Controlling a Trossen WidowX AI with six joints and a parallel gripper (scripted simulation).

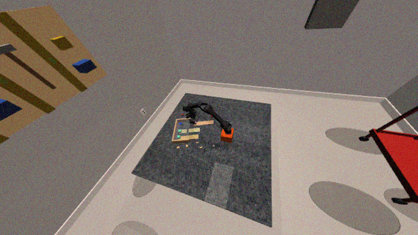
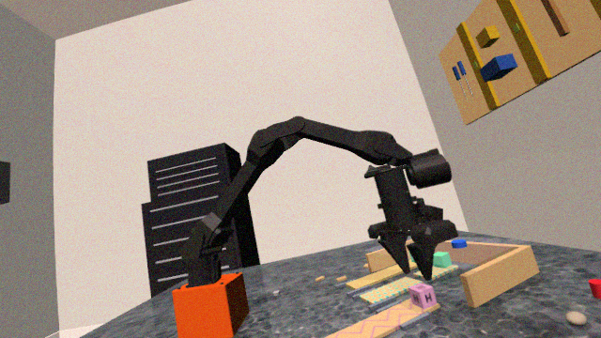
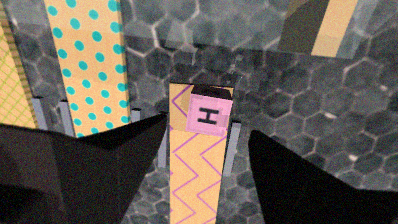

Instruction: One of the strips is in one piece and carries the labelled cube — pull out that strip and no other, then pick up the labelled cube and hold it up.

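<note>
The pink cube (image 2: pixel 423 296) (image 3: pixel 212 107) marked H sits on the far end of the zigzag strip (image 1: pixel 206 123) (image 2: pixel 376 324) (image 3: pixel 195 185), which lies outside the walled frame between short grey rails. My gripper (image 2: pixel 418 276) (image 3: pixel 208 128) is open and empty above the cube, its fingertips on either side of it in the wrist view. The teal-dotted strip (image 1: pixel 194 130) (image 2: pixel 392 290) (image 3: pixel 90 65) is one unbroken piece (image 1: pixel 184 131). The grid-patterned strip (image 1: pixel 192 137) (image 2: pixel 376 278) (image 3: pixel 11 85) lies beyond. Green cubes (image 1: pixel 179 130) (image 1: pixel 178 136) (image 2: pixel 441 259) sit at the far ends.
The low wooden frame (image 1: pixel 174 130) (image 2: pixel 502 278) stands around the strips' far ends, with a blue disc (image 1: pixel 181 123) (image 2: pixel 459 243) inside. A red cylinder (image 2: pixel 595 288) and a pebble (image 2: pixel 576 318) lie outside it. Small tan bits (image 1: pixel 187 145) (image 2: pixel 341 279) lie beyond the grid strip.
</note>
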